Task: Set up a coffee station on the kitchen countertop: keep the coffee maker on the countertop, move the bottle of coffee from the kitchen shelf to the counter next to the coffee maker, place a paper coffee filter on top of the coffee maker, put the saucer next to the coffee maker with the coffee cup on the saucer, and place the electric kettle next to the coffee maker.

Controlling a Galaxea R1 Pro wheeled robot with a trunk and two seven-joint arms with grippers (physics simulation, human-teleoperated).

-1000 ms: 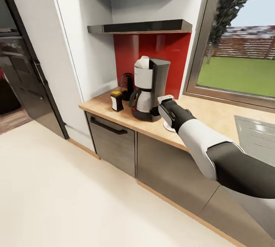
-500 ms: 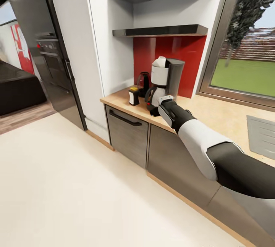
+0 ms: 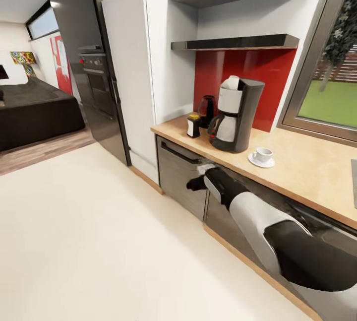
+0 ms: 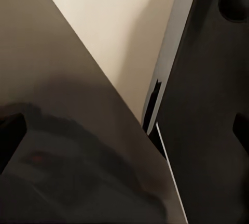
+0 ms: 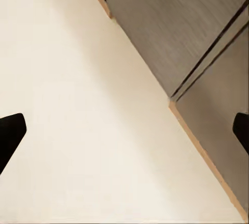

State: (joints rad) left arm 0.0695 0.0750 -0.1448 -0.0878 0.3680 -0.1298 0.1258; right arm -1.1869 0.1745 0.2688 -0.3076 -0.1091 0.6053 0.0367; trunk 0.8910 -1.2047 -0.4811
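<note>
Lowered since a second ago: my right gripper [image 3: 194, 184] has left the countertop [image 3: 302, 172] and hangs before the cabinet fronts [image 3: 181, 177], fingers spread wide, nothing held. Cup [image 3: 263, 154] sits on saucer [image 3: 254, 160], at 3 o'clock of the coffee maker [image 3: 237, 115]. Coffee bottle [image 3: 193, 125] and kettle [image 3: 207, 110] at its 9 o'clock. Left gripper: wide too.

Coffee maker [image 3: 237, 115] on countertop [image 3: 297, 172], cup on saucer [image 3: 262, 156] right, kettle [image 3: 207, 110] behind-left

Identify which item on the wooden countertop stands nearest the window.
The white coffee cup on its white saucer; the black-and-white coffee maker, black electric kettle and yellow-lidded coffee bottle stand farther off.
</note>
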